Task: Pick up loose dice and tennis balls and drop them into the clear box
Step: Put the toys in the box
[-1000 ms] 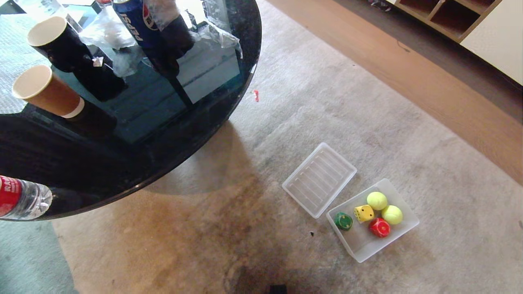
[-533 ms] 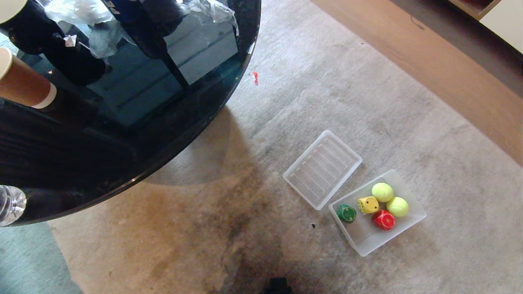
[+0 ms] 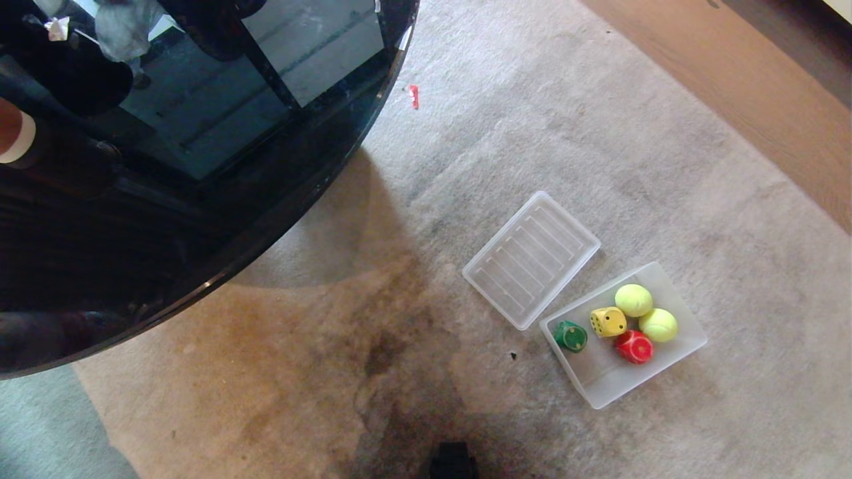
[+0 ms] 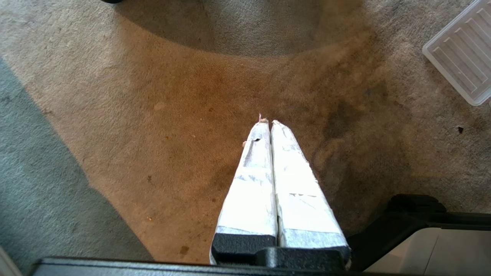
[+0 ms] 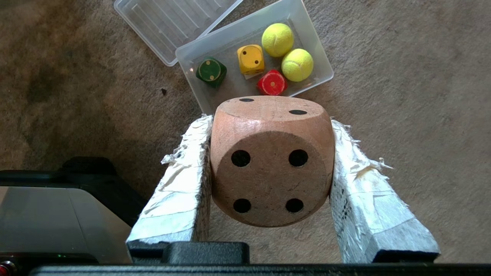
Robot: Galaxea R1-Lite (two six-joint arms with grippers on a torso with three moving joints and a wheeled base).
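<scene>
On the carpet lies the clear box [image 3: 602,392] [image 5: 314,82], holding a green die [image 3: 571,335], a yellow die [image 3: 608,321], a red die [image 3: 634,346] and two tennis balls [image 3: 633,300] [image 3: 658,324]. A tan die [image 5: 270,159] hangs above the carpet, short of the box, with my right gripper [image 5: 270,122] shut on it, one taped finger on each side. My left gripper [image 4: 268,122] is shut with nothing in it, over bare carpet. Neither arm shows in the head view.
A flat ribbed lid [image 3: 531,259] lies beside the box. A dark round glass table [image 3: 200,219] with cups and litter fills the upper left. A small red scrap [image 3: 414,96] lies on the carpet. Wooden floor [image 3: 732,100] runs at the upper right.
The whole head view has shifted: the cups slid up and mostly out of frame, and the box and lid moved up a little. The camera tilted down; the things stayed put.
</scene>
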